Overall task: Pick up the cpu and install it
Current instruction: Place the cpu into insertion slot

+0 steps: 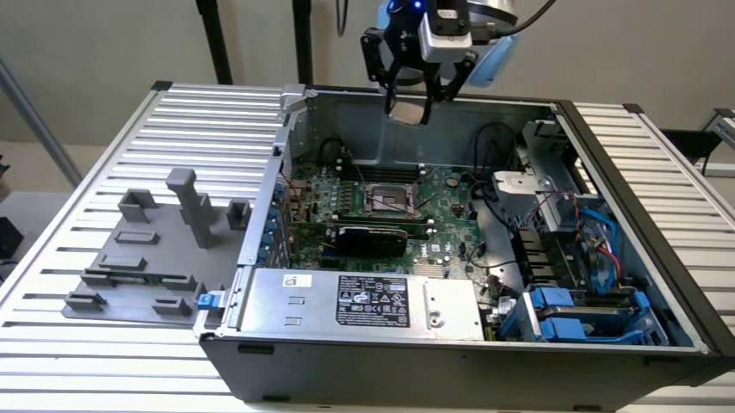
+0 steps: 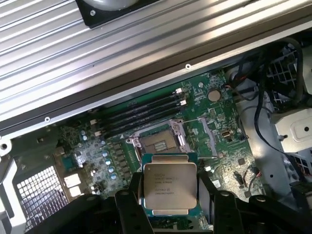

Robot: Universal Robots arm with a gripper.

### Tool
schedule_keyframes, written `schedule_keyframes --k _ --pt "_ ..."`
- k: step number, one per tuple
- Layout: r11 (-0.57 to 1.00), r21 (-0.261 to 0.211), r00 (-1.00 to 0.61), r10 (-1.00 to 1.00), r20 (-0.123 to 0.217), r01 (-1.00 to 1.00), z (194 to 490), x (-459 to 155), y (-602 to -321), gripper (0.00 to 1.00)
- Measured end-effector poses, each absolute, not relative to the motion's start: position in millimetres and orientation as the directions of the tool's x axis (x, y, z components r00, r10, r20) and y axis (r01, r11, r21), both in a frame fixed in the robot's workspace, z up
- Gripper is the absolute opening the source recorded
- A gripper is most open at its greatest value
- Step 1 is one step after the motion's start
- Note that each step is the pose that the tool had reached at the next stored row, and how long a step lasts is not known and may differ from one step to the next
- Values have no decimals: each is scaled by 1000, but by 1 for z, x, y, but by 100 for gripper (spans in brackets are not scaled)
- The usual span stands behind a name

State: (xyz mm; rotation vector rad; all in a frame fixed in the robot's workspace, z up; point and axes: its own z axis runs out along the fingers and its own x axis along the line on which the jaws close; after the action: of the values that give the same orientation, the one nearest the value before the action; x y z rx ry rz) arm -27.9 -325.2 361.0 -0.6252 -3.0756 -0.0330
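Gripper [image 1: 411, 110] clamps the cpu [image 2: 169, 187] (wrist view shows its printed top) high above the motherboard [image 1: 448, 196].

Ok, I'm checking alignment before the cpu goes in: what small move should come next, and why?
Probably a small shift to bring the cpu directly over the socket, before any lowering. The gripper holds it well above the open case, and in the wrist view the empty socket lies just beyond the chip's edge, not under it.
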Motion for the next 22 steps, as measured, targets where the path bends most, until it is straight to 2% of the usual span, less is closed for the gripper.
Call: schedule_keyframes --k 22 --pt "696 20 -696 718 7 718 351 -28 -325 55"
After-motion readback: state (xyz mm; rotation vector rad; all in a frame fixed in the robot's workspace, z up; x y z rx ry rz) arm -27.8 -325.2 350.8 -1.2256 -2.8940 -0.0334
